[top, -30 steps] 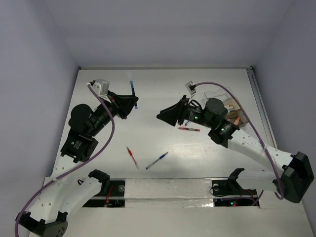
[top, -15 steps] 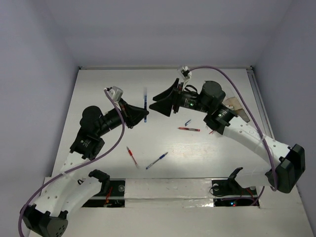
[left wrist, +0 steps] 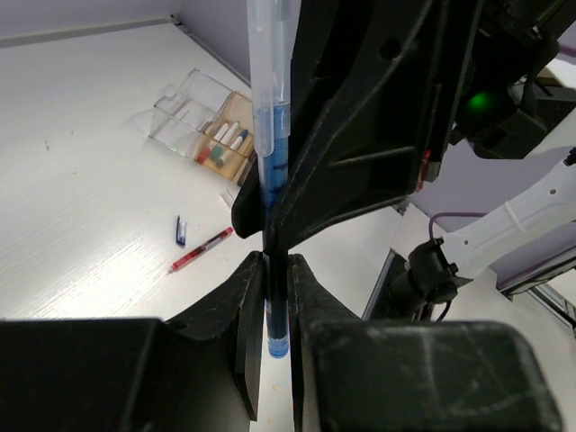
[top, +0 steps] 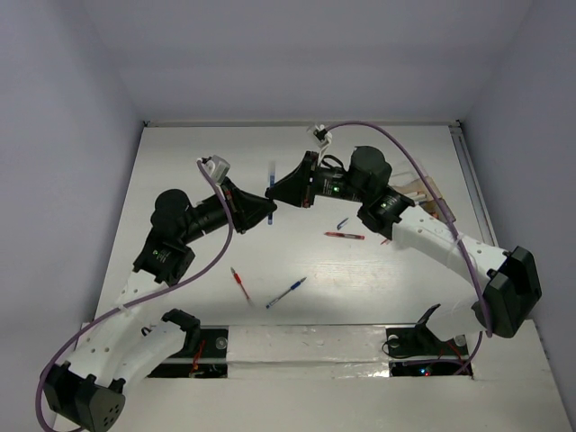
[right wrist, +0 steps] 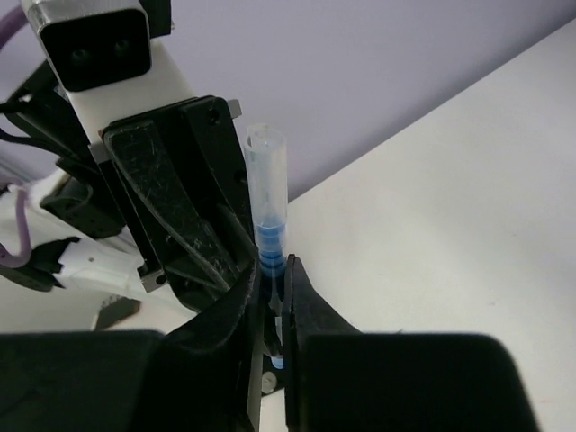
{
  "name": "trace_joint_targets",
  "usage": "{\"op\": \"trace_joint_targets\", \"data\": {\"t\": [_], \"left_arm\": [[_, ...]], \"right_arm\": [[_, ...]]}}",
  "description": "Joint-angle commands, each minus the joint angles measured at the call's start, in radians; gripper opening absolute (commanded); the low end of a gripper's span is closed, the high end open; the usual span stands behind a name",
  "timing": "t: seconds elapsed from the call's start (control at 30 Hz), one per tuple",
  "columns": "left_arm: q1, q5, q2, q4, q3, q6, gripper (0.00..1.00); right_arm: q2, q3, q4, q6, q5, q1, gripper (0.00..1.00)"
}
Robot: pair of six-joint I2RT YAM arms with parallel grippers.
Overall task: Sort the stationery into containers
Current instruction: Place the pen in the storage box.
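1. left gripper [top: 266, 209]: jaws clamped hard on one end of a clear-barrelled blue pen [top: 272, 176], which is off the white table [top: 378, 297].
2. right gripper [top: 274, 192]: jaws narrow, closed on that same pen, nose to nose with the left gripper.
3. held pen sits at 11 o'clock from table centre in the top view.
4. clear plastic divided organiser box [top: 430, 193]: 3 o'clock edge, partly behind the right arm, small pieces in one compartment.
5. loose: red pen [top: 345, 236] at 3 o'clock near centre, short blue piece [top: 342, 222] just beside it. red-and-white pen [top: 240, 285] and blue-and-white pen [top: 286, 293] at 6–7 o'clock, near each other, not touching.
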Motion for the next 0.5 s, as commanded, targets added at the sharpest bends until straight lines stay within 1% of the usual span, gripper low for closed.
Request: {"op": "trace_joint_targets", "data": {"t": [0.0, 0.03, 0.1, 0.13, 0.17, 0.2, 0.23, 0.27, 0.3, 0.37, 0.43, 0.47], "left_arm": [[0.002, 0.032, -0.005, 0.064, -0.008, -0.006, 0.00], [0.002, 0.030, -0.007, 0.053, -0.008, -0.003, 0.00], [0.002, 0.023, -0.010, 0.036, -0.005, 0.010, 0.00], [0.002, 0.007, -0.020, 0.022, -0.002, 0.016, 0.03], [0.002, -0.010, -0.027, 0.004, 0.001, 0.043, 0.23], [0.002, -0.046, -0.034, -0.017, 0.005, 0.060, 0.35], [0.002, -0.065, -0.043, -0.057, 0.013, 0.076, 0.48], [0.002, -0.079, -0.063, -0.074, 0.013, 0.089, 0.59], [0.002, -0.103, -0.074, -0.105, 0.012, 0.112, 0.77], [0.002, -0.135, -0.106, -0.132, 0.007, 0.131, 0.92], [0.002, -0.163, -0.138, -0.166, -0.008, 0.154, 0.98], [0.002, -0.174, -0.151, -0.172, -0.015, 0.159, 0.99]], "right_arm": [[-0.009, -0.007, 0.137, 0.057, -0.003, -0.002, 0.07], [-0.015, -0.027, 0.151, 0.068, 0.023, -0.002, 0.01], [-0.033, -0.053, 0.172, 0.089, 0.074, -0.002, 0.00], [-0.056, -0.068, 0.162, 0.090, 0.153, -0.002, 0.00], [-0.070, -0.074, 0.145, 0.088, 0.207, -0.002, 0.00], [-0.082, -0.079, 0.113, 0.077, 0.255, -0.002, 0.00], [-0.095, -0.084, 0.101, 0.076, 0.335, -0.016, 0.00], [-0.118, -0.094, 0.093, 0.076, 0.371, -0.030, 0.00], [-0.127, -0.102, 0.079, 0.080, 0.396, -0.065, 0.00], [-0.147, -0.119, 0.058, 0.086, 0.473, -0.110, 0.00], [-0.158, -0.139, 0.018, 0.103, 0.537, -0.198, 0.00], [-0.164, -0.154, 0.012, 0.111, 0.560, -0.232, 0.00]]}}
